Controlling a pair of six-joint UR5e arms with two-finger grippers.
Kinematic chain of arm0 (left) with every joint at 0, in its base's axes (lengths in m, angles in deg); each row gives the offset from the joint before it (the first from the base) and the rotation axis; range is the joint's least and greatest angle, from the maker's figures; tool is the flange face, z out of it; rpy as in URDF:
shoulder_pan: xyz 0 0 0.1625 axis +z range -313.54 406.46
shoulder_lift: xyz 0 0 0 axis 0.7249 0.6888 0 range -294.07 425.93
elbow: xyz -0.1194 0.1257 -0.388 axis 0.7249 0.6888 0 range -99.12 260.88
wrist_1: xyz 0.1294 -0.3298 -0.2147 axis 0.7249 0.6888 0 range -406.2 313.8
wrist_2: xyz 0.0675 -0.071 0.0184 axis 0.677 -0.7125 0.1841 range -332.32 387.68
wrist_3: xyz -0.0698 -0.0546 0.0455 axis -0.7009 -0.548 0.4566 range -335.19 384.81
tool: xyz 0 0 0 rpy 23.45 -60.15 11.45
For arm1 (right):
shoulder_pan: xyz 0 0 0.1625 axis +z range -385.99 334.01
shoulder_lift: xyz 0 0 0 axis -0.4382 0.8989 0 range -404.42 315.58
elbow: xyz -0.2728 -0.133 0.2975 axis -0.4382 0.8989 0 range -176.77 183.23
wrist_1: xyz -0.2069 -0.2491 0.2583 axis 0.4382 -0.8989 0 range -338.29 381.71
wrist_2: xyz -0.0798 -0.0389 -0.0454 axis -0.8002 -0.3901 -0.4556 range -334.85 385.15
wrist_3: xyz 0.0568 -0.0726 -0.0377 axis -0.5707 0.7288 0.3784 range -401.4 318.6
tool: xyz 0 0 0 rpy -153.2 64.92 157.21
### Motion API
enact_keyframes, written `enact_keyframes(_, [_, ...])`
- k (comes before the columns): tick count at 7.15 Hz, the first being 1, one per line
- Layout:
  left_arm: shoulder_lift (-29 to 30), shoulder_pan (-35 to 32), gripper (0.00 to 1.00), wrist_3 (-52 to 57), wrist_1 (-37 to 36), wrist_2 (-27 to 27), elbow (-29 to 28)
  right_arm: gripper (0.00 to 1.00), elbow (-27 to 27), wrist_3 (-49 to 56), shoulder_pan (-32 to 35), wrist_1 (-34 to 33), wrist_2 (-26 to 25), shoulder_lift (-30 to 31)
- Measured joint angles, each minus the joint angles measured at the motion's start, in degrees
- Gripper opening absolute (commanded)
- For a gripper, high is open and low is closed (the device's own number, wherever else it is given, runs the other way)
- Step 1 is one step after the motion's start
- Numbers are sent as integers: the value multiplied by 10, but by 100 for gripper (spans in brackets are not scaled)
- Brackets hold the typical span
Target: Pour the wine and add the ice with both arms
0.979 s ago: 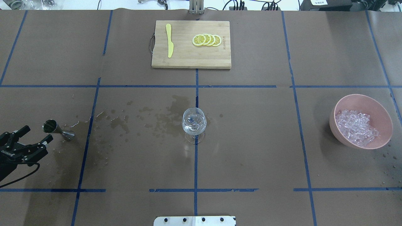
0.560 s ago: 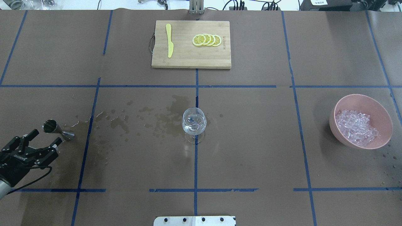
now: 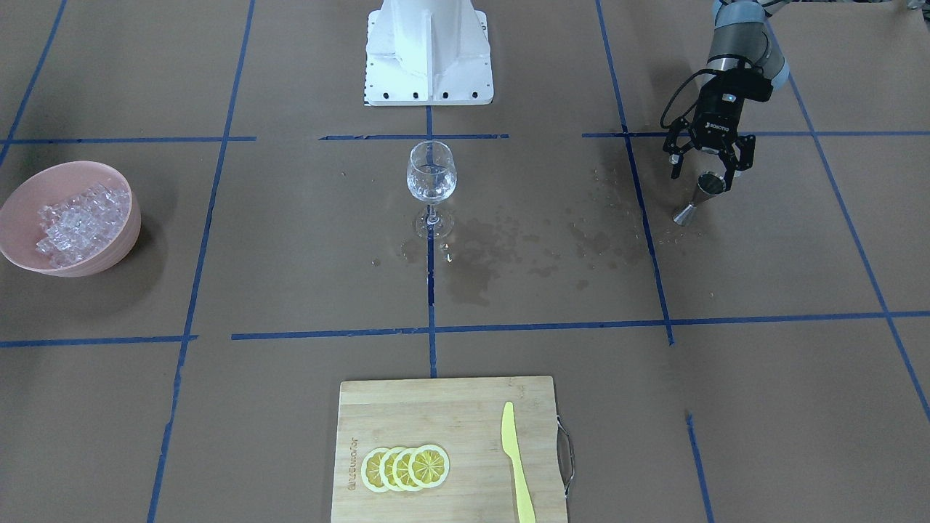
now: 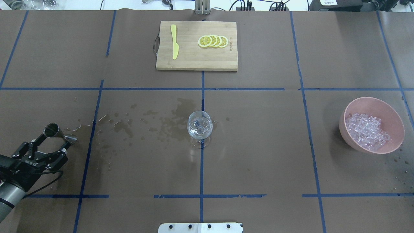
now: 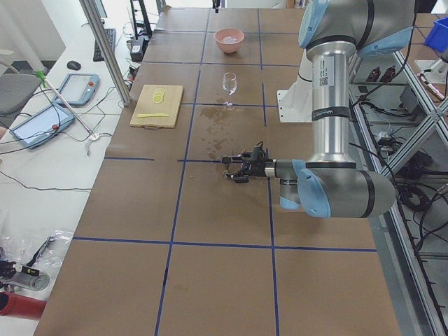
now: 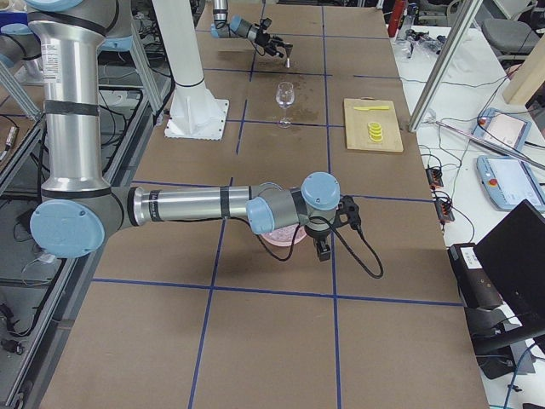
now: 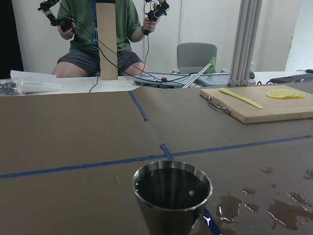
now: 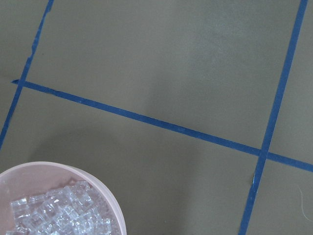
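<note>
A steel jigger stands on the brown table at the left, among wet marks. My left gripper is open, one finger on each side of the jigger and apart from it. The left wrist view has the jigger's cup close up at the bottom. In the centre a wine glass holds a little clear wine. At the right, a pink bowl holds a heap of ice. My right gripper shows only in the exterior right view, beside that bowl, and it is open.
A wooden cutting board at the far side carries lemon slices and a yellow knife. Damp stains spread between jigger and glass. The white pedestal base stands at the near edge, in front of the glass. A seated person is beyond the table.
My left gripper has moved down and a little to the right, from beside the jigger to straddling it, still open. Glass and bowl have not moved.
</note>
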Motion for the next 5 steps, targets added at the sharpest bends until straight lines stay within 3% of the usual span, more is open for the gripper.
enact_keyframes(2, [21,1,94,0,1,24,-25,100,-2,0,0,1,0,0])
enact_keyframes(5, [47,1,79,1,1,34,-47,100,-5,0,0,1,0,0])
